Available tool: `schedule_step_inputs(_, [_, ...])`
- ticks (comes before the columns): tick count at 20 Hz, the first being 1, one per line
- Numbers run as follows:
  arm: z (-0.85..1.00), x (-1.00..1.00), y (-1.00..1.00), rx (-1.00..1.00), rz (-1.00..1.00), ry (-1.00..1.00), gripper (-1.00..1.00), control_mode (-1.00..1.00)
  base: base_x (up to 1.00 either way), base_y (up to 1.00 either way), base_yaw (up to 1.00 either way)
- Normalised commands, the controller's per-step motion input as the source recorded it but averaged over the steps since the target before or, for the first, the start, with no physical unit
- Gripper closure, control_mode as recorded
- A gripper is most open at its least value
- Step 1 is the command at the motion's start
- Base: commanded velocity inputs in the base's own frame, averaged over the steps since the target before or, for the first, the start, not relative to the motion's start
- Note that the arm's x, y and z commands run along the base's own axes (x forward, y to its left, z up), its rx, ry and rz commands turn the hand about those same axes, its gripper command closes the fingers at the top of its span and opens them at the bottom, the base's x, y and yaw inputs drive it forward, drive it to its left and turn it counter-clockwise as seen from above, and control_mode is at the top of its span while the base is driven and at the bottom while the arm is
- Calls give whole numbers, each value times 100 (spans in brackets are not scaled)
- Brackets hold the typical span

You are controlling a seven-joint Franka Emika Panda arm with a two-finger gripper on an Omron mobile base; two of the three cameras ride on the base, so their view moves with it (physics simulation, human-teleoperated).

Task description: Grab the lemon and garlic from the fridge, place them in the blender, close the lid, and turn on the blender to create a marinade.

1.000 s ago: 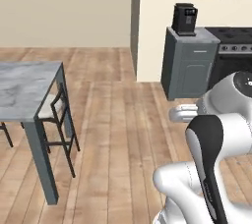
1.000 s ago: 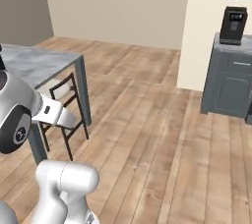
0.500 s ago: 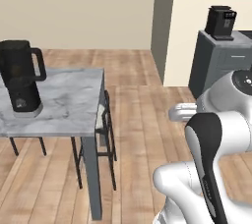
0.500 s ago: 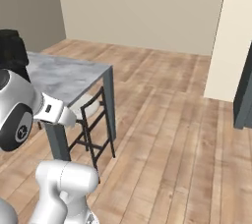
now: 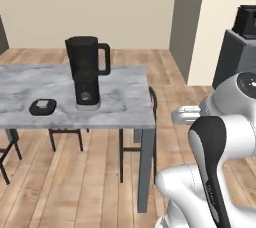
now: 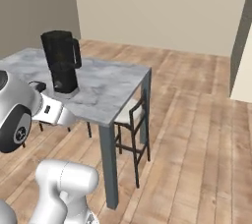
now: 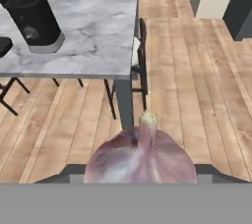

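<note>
Garlic (image 7: 141, 156) apparently gripped; blender (image 5: 86, 71) upright, lidless.

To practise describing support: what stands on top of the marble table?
On the marble table stand the blender and, beside it, the lid. The blender's inside is too dark to see.

No readable txt, labels or nos. anywhere. Blender (image 5: 86, 71) at 10 o'clock in left base view: no visible brand. Lid (image 5: 42, 106) also unmarked.

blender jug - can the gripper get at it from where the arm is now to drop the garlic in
Probably not yet. The blender is open-topped, its lid lying beside it on the marble table, so nothing blocks it. But the gripper, holding the garlic, looks well short of the table.
</note>
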Motion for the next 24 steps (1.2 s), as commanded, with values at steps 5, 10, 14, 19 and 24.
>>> schedule_step_inputs(5, [0, 0, 0, 0, 0, 0, 100, 100, 30, 100, -1])
schedule_step_inputs(10, [0, 0, 0, 0, 0, 0, 100, 100, 47, 100, -7])
schedule_step_inputs(14, [0, 0, 0, 0, 0, 0, 100, 100, 40, 100, -14])
schedule_step_inputs(19, [0, 0, 0, 0, 0, 0, 100, 100, 55, 79, -15])
schedule_step_inputs(24, [0, 0, 0, 0, 0, 0, 100, 100, 81, 4, -1])
